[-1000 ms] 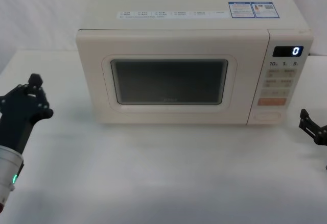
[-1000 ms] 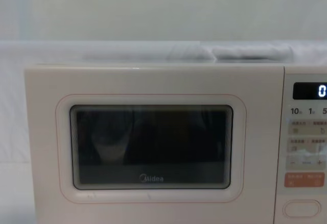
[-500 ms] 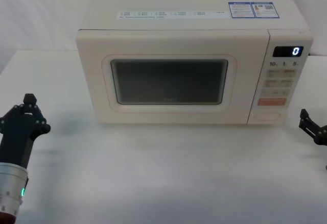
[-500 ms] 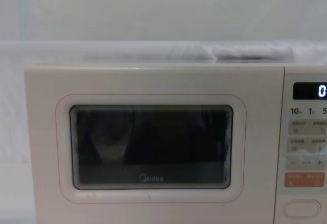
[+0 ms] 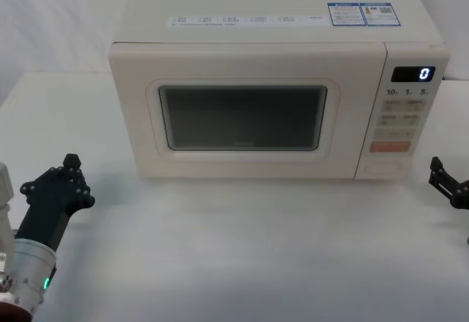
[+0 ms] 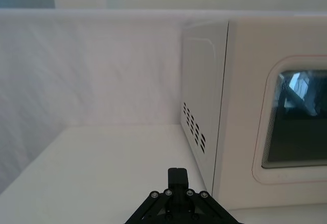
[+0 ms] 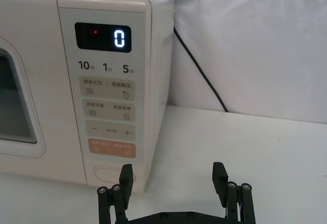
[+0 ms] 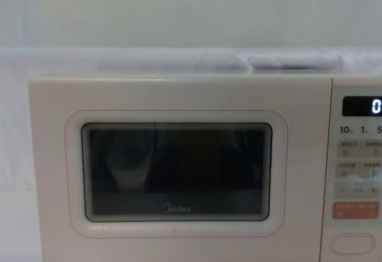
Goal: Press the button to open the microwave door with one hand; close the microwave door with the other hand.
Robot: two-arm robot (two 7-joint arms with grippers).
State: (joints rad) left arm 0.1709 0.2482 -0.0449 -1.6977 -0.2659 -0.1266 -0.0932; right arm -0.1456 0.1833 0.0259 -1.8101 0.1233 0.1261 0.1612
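Black right gripper [image 7: 172,183] hangs with fingers spread wide and empty near the button [image 7: 107,174]; left gripper [image 5: 64,183] looks pinched shut, holding nothing.

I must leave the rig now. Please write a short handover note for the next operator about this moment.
Left gripper: shut, low on the table left of the microwave, touching nothing.
Right gripper: fingers open, empty, on the table just right of the control panel, facing the button.
Microwave door: shut, flush with the body. Display reads 0.
Done: cannot be judged from here.
Left: confirm whether the open-and-close cycle has run.
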